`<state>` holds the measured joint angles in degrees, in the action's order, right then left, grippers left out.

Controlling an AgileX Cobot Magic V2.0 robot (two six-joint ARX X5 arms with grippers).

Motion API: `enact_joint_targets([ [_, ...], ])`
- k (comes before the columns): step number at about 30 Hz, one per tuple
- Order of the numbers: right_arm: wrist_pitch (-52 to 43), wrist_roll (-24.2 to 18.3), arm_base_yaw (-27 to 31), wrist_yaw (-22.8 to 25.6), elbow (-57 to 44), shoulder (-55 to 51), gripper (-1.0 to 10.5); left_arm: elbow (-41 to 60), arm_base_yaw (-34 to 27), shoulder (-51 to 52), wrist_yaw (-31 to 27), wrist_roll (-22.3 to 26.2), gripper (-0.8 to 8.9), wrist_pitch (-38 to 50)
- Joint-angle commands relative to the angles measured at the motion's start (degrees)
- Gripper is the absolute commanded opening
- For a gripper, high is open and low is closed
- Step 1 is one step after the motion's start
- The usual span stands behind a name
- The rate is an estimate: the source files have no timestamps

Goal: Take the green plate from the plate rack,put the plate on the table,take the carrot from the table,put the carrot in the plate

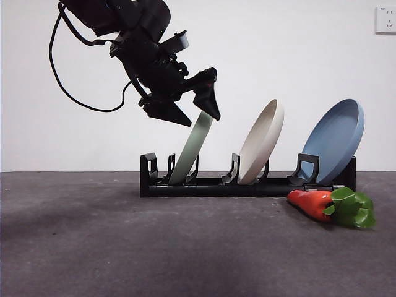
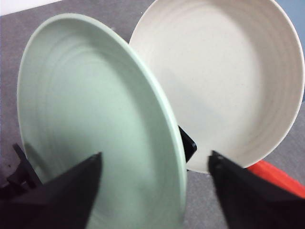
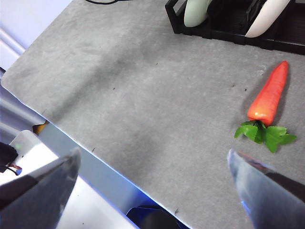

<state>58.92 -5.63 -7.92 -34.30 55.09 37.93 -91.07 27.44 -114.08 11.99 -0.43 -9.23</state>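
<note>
The green plate stands on edge in the left slot of the black plate rack. My left gripper is open, its jaws straddling the plate's upper rim, one on each side. The carrot lies on the grey table, just in front of the rack's right end, leaves pointing right. High above the table's near edge hovers my right gripper, open and holding nothing.
A cream-beige plate leans in the rack's middle slot and a blue plate in the right slot. A wall socket is at the top right. The table edge shows in the right wrist view.
</note>
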Motion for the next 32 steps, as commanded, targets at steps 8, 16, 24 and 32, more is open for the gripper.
enact_joint_targets([
  [8, 0.13, -0.39, -0.11, 0.17, 0.24, -0.07, 6.3, 0.17, 0.22, -0.39, 0.81, 0.5, 1.1, -0.85],
  [16, 0.35, -0.39, -0.11, 0.17, 0.24, -0.07, 6.3, 0.17, 0.26, -0.39, 2.99, 0.48, -0.08, -1.33],
  [24, 0.35, -0.39, -0.11, 0.15, 0.24, -0.07, 6.3, 0.15, 0.09, 1.38, 4.98, -1.11, -0.08, -1.07],
  [32, 0.35, -0.37, -0.11, 0.15, 0.24, -0.07, 6.3, 0.04, 0.07, 8.9, 5.11, -1.53, -0.08, -1.33],
])
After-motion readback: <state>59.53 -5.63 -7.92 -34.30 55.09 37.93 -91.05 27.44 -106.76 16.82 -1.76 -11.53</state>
